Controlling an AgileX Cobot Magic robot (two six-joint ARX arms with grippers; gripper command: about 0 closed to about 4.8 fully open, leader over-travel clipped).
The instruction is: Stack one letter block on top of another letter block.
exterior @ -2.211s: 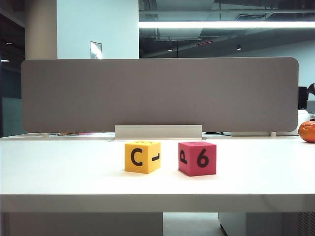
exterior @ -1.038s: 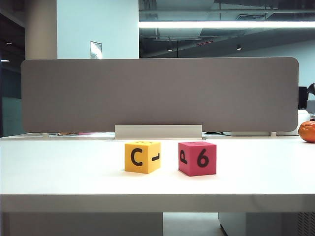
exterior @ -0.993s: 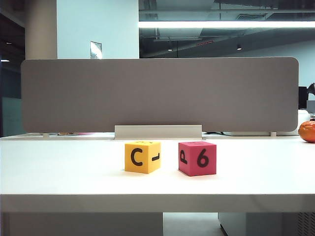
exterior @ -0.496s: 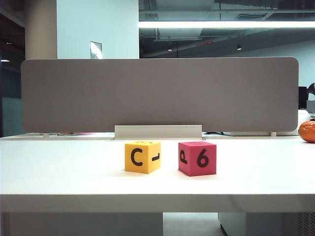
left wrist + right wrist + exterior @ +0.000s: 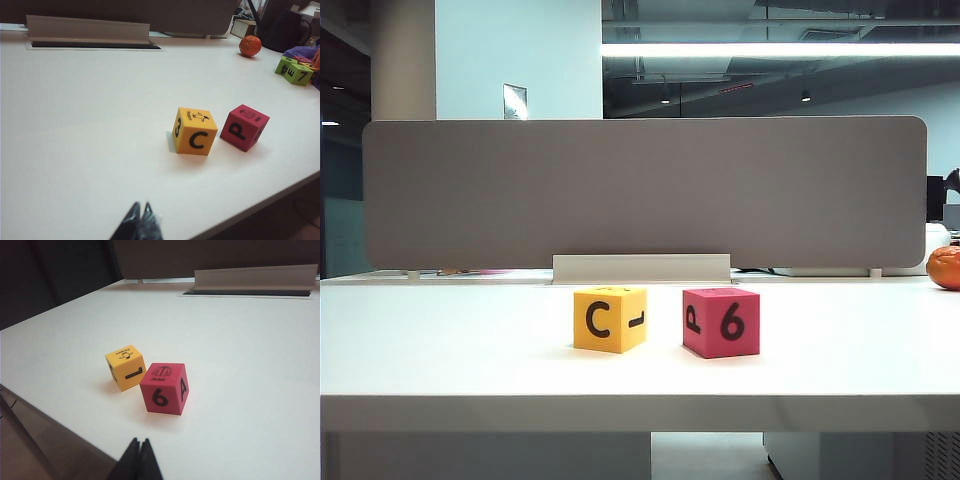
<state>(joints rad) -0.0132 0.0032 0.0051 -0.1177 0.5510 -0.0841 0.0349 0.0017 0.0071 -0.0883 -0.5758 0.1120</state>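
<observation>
In the exterior view, the yellow letter block (image 5: 610,319) and the red-pink letter block (image 5: 720,322) sit side by side, apart, on the white table (image 5: 440,350); no arm appears. In the left wrist view, the left gripper (image 5: 140,221) has its fingertips pressed together, holding nothing, well short of both blocks. In the right wrist view, the right gripper (image 5: 139,456) is likewise closed and empty, near the red-pink block.
</observation>
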